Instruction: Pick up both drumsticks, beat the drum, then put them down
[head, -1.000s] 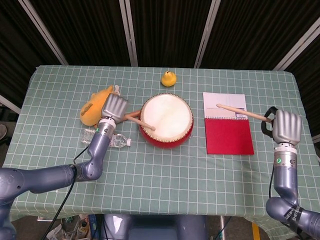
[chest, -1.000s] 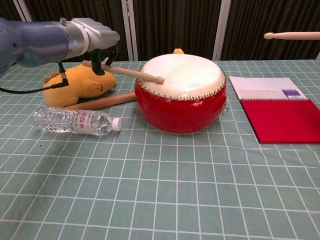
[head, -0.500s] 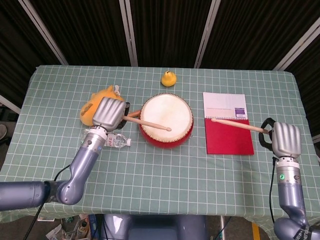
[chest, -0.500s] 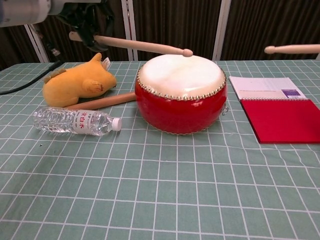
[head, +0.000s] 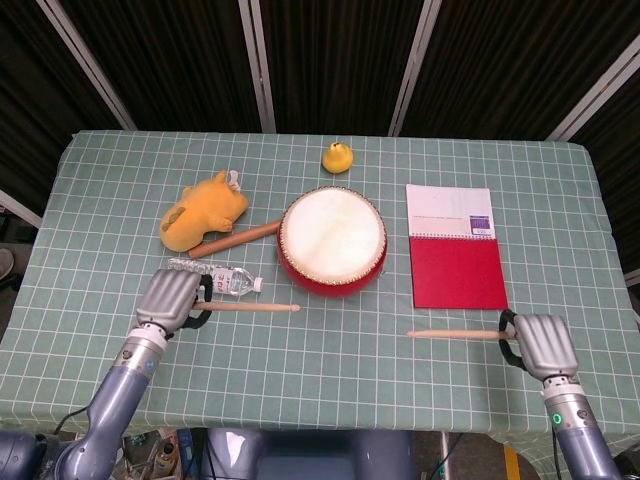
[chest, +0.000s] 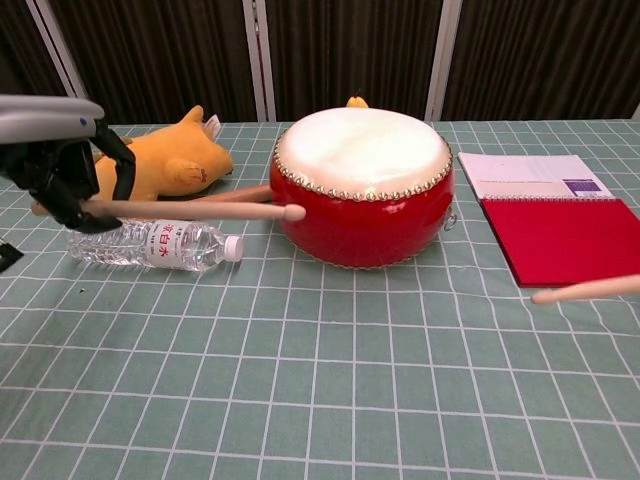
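Head view: both hands, left hand (head: 172, 297) and right hand (head: 540, 343), still clasping drumsticks, have dropped from the drum (head: 332, 238) toward six o'clock; putting-down begins.

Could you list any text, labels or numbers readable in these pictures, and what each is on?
Bottle label: red characters, too small to read with confidence.
Notebook cover: lines of fine print and a purple block, too blurred to read.
Drum: no text visible.
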